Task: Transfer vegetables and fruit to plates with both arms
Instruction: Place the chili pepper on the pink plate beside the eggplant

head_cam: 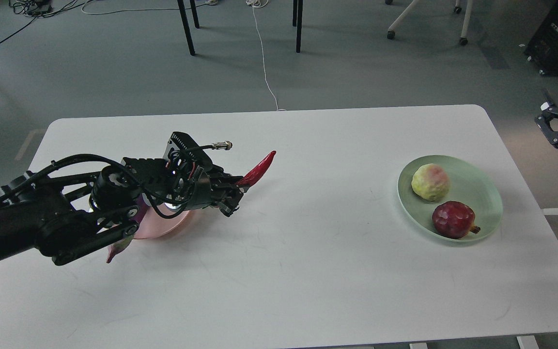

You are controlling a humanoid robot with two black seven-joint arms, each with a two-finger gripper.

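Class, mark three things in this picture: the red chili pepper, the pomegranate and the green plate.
Red chili pepper [259, 170]: head view, middle of its glossy body.
Pomegranate [453, 219]: head view, centre of its faceted skin.
Green plate [483, 186]: head view, bare inner surface right of the fruit.

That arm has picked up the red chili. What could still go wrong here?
The left gripper seems to pinch the red chili pepper only at its stem end, so it might swing or slip out. The pink plate is mostly hidden under the arm, with the eggplant poking out beside it, so a lowering arm could nudge either.
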